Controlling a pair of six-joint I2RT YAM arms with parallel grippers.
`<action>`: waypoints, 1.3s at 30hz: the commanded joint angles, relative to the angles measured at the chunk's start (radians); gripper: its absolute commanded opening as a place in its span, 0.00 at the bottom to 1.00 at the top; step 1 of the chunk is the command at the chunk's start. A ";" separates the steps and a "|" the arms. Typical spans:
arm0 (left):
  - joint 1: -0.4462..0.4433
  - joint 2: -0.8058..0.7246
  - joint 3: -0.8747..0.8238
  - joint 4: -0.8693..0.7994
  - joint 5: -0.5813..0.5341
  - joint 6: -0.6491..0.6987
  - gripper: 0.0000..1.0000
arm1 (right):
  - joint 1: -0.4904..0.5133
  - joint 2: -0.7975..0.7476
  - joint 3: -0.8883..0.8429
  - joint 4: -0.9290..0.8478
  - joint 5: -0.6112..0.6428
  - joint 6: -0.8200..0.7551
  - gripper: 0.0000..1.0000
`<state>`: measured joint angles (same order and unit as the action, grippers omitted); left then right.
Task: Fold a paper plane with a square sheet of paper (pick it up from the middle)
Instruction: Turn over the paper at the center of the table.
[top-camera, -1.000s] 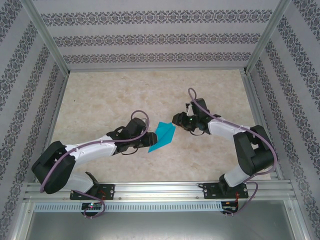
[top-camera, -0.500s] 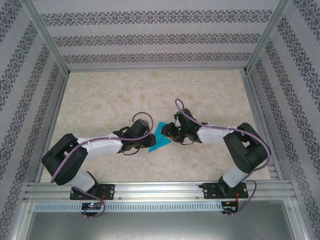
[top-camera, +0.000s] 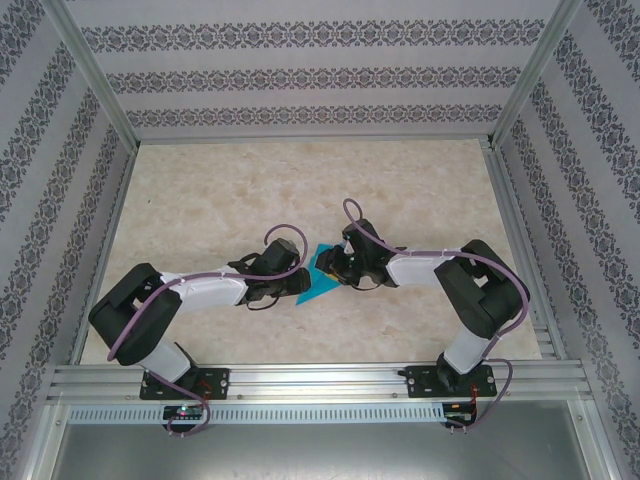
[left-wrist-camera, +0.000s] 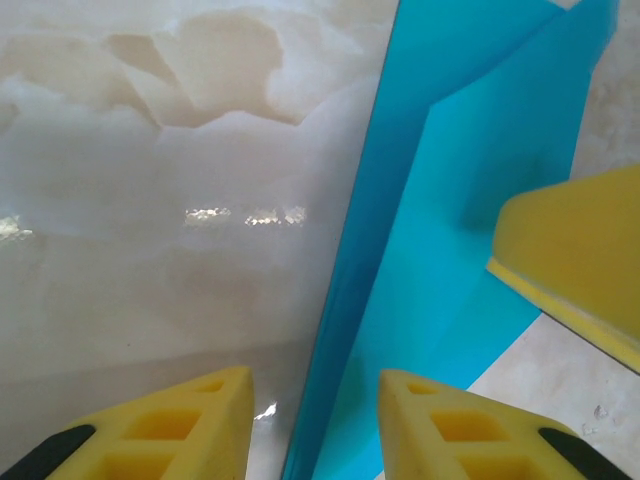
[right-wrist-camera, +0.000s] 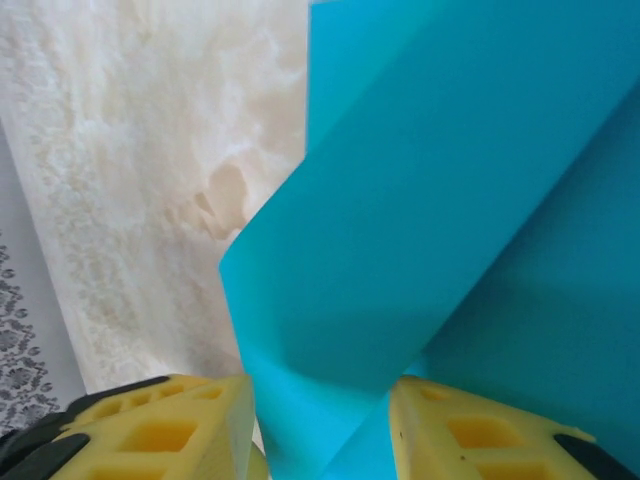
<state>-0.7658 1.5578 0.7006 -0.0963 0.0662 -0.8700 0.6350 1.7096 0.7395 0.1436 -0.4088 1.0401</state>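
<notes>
Square sheet of paper (top-camera: 316, 288), thin teal-blue, already creased and partly folded, lies mid beige marbled table (top-camera: 200, 190), between both arms. Change: right arm (top-camera: 430, 268) swung in from right side. right gripper (right-wrist-camera: 320, 400) now at raised flap, jaws spread, flap between them, not pinched. left gripper (left-wrist-camera: 315, 400) stayed at left folded edge, jaws spread, straddling it. Judgement: both placed for next fold.

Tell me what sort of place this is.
Probably a robot test cell, not a home: an aluminium frame and patterned wall panels box in a marble-look table, and two arms mounted at its near edge work on teal paper.
</notes>
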 joint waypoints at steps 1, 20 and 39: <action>0.014 0.015 0.007 0.040 0.009 -0.007 0.38 | 0.010 0.019 -0.001 0.089 0.002 0.040 0.40; 0.056 -0.074 -0.014 -0.036 0.006 -0.029 0.42 | 0.038 0.081 -0.023 0.250 -0.005 0.110 0.11; 0.189 -0.465 -0.108 0.239 0.409 -0.122 1.00 | -0.148 -0.346 -0.011 0.275 -0.338 -0.024 0.01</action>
<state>-0.5930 1.0992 0.5991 -0.0277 0.3428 -0.9504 0.4961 1.3884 0.6895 0.3901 -0.6327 1.0286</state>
